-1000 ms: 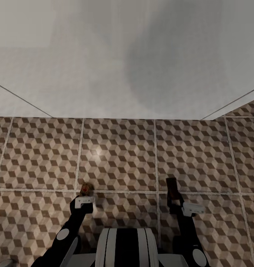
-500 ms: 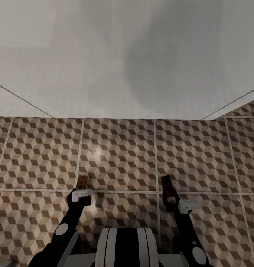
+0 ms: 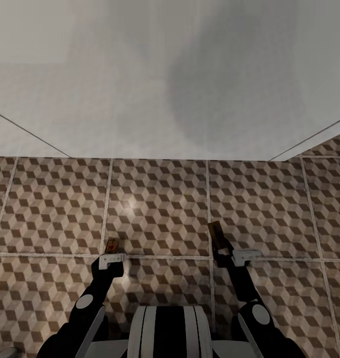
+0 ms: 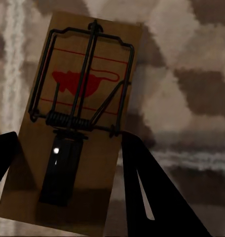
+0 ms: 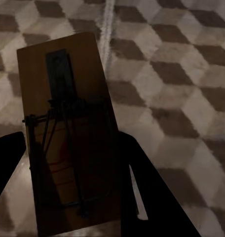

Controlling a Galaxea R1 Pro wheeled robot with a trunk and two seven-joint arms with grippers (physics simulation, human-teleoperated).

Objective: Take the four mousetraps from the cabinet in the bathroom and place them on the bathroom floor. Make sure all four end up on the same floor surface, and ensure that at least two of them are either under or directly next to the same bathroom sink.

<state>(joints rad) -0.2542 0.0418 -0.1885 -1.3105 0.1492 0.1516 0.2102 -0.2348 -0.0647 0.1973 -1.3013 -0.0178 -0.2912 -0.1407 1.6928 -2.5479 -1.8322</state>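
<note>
Black forearms with white collars extend from the robot's striped trunk (image 3: 165,330) at the near edge of the head view, each ending in a gripper that carries one mousetrap. The left gripper (image 3: 112,251) is closed across the sides of the left mousetrap (image 4: 75,126), a tan board bearing a dark wire bar, a coil spring and a red mouse print; in the head view this trap (image 3: 112,245) shows as a small tan tab just beyond the wrist. The right gripper (image 3: 220,246) likewise clamps the right mousetrap (image 5: 68,133), whose shaded board juts forward (image 3: 215,233) and tilts toward the left arm. Both traps hang above the bathroom floor (image 3: 160,209), whose cube-patterned tiles meet at pale grout lines; whether either touches the tiles cannot be told. Farther on, a broad white surface (image 3: 140,99) overhangs the floor, probably the underside of the vanity. The step in hand appears to be setting down two traps. The next move would call for lowering both boards flat onto the tiles, close to that white unit, before the fingers part.
</note>
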